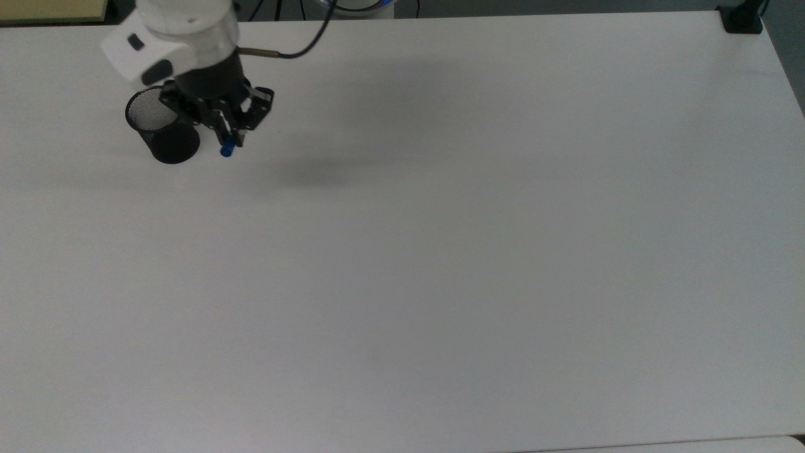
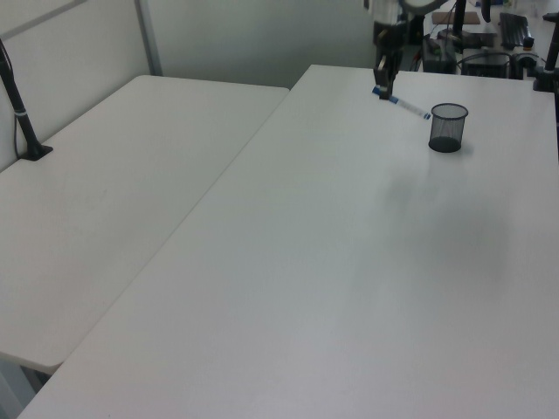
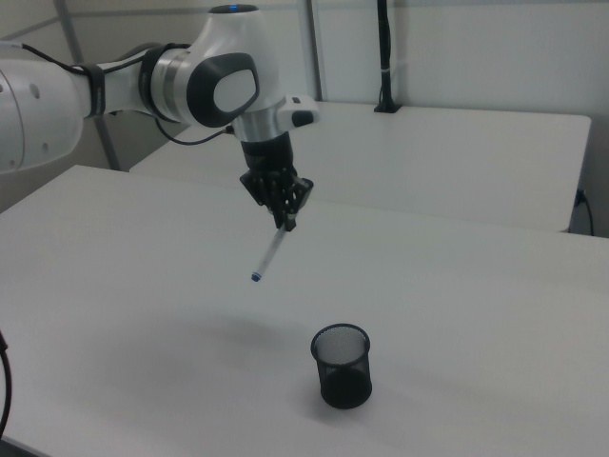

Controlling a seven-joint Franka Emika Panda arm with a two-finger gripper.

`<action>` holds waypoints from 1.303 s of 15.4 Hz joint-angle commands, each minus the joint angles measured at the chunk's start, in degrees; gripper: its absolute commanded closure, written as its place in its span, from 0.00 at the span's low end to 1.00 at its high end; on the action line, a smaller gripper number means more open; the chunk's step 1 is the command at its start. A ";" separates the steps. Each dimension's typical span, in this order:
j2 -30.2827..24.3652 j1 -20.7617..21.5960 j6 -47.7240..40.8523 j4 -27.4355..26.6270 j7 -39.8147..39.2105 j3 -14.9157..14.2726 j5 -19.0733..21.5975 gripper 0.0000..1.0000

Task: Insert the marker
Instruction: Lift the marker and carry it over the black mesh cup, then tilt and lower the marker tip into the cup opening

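White tabletop (image 1: 478, 251) fills most of what I see, with a second white table beside it and grey partition walls behind in the left view and right view. My arm (image 3: 190, 81) reaches in over the far part of the surface, and its jaws (image 3: 284, 214) are clamped on the upper end of the marker (image 3: 271, 249). From the right view I see the marker held clear of the tabletop, slanting down and toward the right view's left, its small blue tip lowest. From the left view, the marker (image 2: 402, 102) angles down toward the black mesh cup (image 2: 447, 127), its lower end near the cup's rim but apart from it. From the top view, the jaws (image 1: 229, 135) sit just to the top view's right of the cup (image 1: 162, 134), and the marker's blue end (image 1: 226, 151) pokes out beneath them. The cup stands upright.
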 commanded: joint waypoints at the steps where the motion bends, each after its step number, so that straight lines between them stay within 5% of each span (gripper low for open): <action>1: -4.32 -5.35 4.99 -5.91 -3.34 0.08 2.11 1.00; 11: -3.18 -13.27 20.37 -11.72 -5.36 -0.01 3.09 1.00; 20: -3.09 -16.79 20.92 -16.46 -11.95 -0.01 2.91 1.00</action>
